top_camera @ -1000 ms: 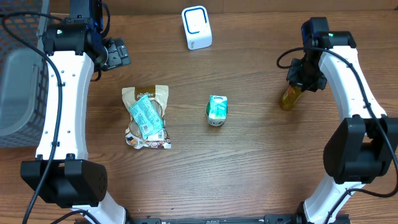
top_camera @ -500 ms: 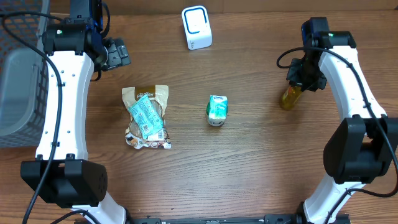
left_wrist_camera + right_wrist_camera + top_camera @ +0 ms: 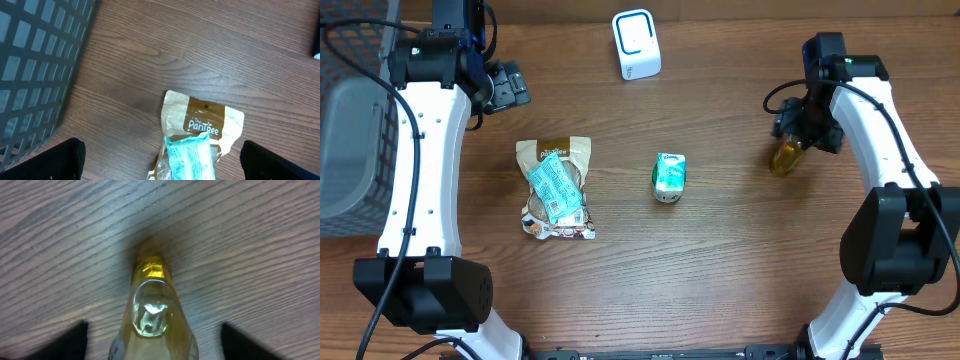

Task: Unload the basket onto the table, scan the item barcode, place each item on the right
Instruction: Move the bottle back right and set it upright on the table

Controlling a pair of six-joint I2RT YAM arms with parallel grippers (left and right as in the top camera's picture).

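The right gripper [image 3: 799,133] is positioned directly over the bottle [image 3: 783,159]. Its fingers [image 3: 55,342] are spread, one on each side, and neither touches the glass. This posture suits either a fresh grasp or a withdrawal; the fingers are opening to release the bottle, so it is a withdrawal.

The left gripper [image 3: 506,86] hangs with its fingers [image 3: 45,162] spread wide and empty, between the basket [image 3: 35,60] and the brown PanTree pouch [image 3: 200,120]. It is well apart from the work and probably parked.

The bottle rests on the counter [image 3: 720,270] at the right side, well apart from the white scanner [image 3: 636,44] at the far edge.

Bottle appearance:
- The body is clear with yellow contents.
- A gold foil band sits at the narrow end.
- No barcode is visible in either view.
- It cannot be told whether the bottle is upright or lying.
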